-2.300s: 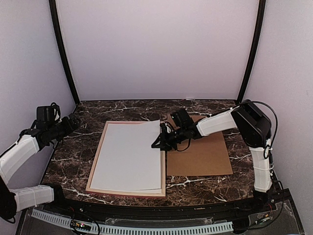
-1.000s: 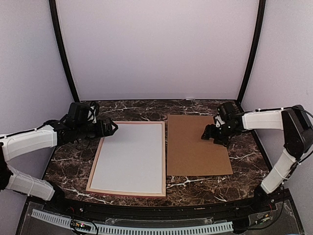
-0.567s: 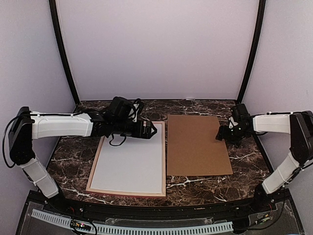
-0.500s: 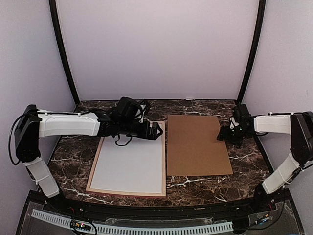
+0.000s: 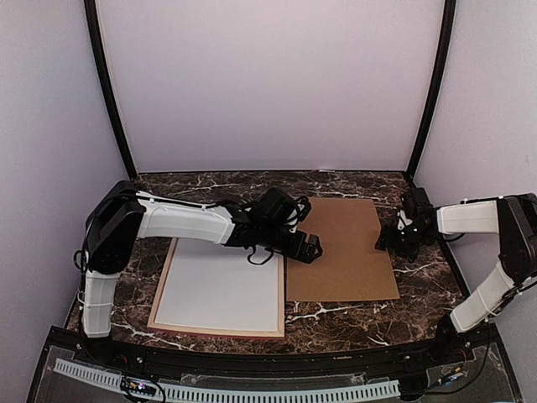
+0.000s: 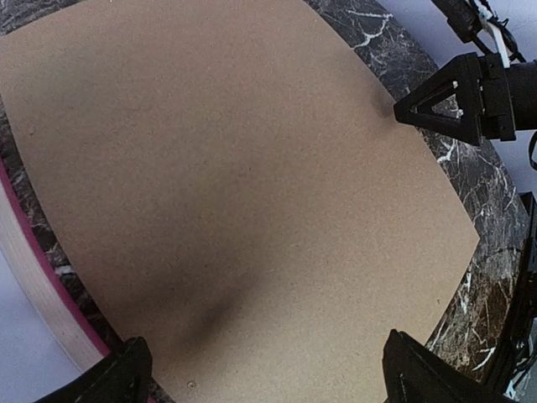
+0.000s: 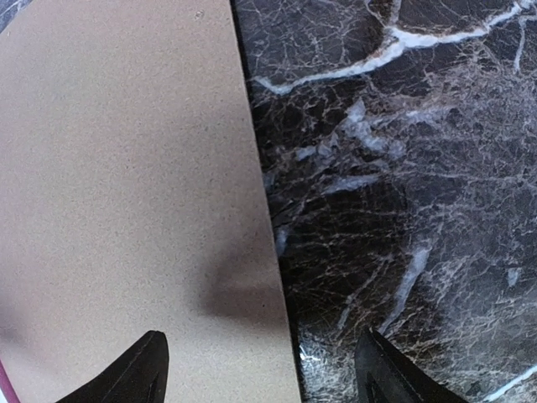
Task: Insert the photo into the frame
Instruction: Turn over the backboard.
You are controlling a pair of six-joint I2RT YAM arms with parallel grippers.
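The frame (image 5: 166,279) lies flat at the table's left centre, tan wood up, and its pink edge (image 6: 32,256) shows in the left wrist view. Inside it lies the photo (image 5: 222,290), white back up and picture side hidden. My left gripper (image 5: 312,249) is open with nothing between its fingers. It hovers just past the frame's right rail, over the left part of the brown backing board (image 5: 344,260); in its own view the gripper (image 6: 268,382) sees that board (image 6: 235,185) below. My right gripper (image 5: 394,239) (image 7: 264,369) is open and straddles the board's right edge (image 7: 267,218).
The dark marble table (image 5: 419,285) (image 7: 403,168) shows around the board and frame. The left wrist view shows my right gripper's fingers (image 6: 436,105) at the board's far edge. Pale walls and two black posts (image 5: 432,84) close in the back.
The right gripper let go of the white sheet in the frame and drew back to the board's right edge. The left arm swept right across the frame's far end onto the board.
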